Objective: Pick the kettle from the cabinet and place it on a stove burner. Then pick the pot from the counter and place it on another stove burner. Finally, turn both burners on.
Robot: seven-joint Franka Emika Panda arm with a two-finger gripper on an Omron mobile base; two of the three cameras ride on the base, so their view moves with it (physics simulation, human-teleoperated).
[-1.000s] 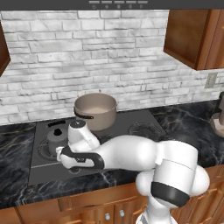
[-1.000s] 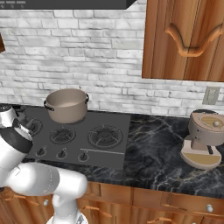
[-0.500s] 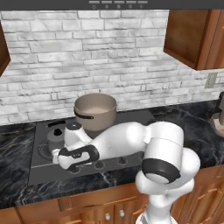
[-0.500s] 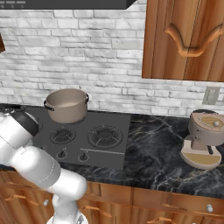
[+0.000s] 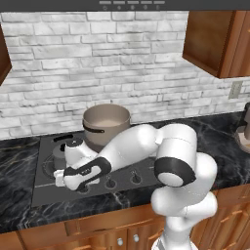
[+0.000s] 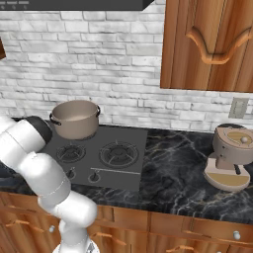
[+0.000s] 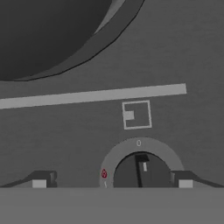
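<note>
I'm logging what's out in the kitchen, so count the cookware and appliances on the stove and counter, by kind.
Pot: 1
Kettle: 1
Coffee machine: 1
Total: 3

Bare cooktop (image 7: 175, 57) around the knob (image 7: 141, 171); kettle's side beyond it
</note>
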